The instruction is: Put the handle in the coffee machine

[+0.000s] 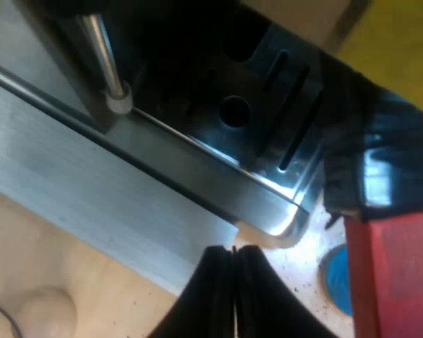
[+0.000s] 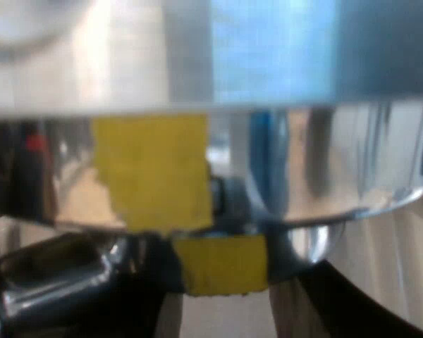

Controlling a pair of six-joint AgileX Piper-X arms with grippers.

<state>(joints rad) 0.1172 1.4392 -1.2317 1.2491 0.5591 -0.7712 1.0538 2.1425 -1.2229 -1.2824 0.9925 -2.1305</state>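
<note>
**A:** How does the left gripper [image 1: 234, 282] stand?

**B:** Its two black fingers [image 1: 211, 299] are pressed together with a hairline seam between them, and they hold nothing. It hangs by the brushed steel edge of the espresso machine [image 1: 127, 190], near the corner of the drip tray [image 1: 268, 127].

**A:** And the handle?

**B:** The handle [image 1: 391, 274] is close to that same tray corner. Its red end is nearest, and the dark part runs on from it beside the slotted tray. Whether its metal holder sits in the machine cannot be told.

**A:** What lies around it?

**B:** A blue tamper [image 1: 336, 278] rests on the pale speckled surface [image 1: 307, 253], just beside the red end. A steel steam wand [image 1: 102, 56] comes down at the tray's near edge. A wooden table [image 1: 35, 267] borders the machine's base.

**A:** The right gripper?

**B:** The right gripper [image 2: 222, 317] is tight up against curved shiny metal [image 2: 324, 183], and a yellow patch [image 2: 155, 172] shows against that metal. Whether it is open or closed cannot be told.
</note>
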